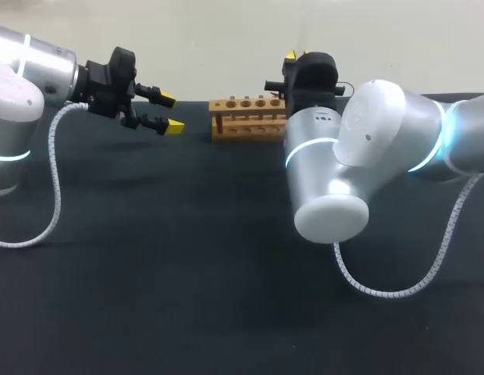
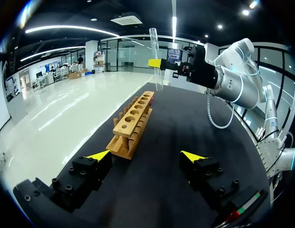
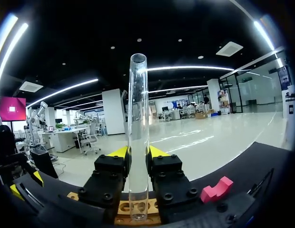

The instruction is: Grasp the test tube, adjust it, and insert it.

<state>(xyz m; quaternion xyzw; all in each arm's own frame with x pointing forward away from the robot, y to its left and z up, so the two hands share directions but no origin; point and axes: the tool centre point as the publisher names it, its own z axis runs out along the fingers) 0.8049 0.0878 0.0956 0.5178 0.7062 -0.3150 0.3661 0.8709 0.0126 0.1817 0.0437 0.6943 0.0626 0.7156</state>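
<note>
Tube (image 3: 138, 133) clamped upright by right fingers (image 3: 109, 168), rack (image 1: 242, 119) partly hidden.

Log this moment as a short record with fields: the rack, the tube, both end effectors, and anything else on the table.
rack: wooden, on the black table, visible holes empty
test tube: clear, upright, above one end of the rack, not inserted
right end effector: shut on the test tube
left end effector: open, empty, pointing toward the rack
other: pink block on the table, beside the rack
</note>
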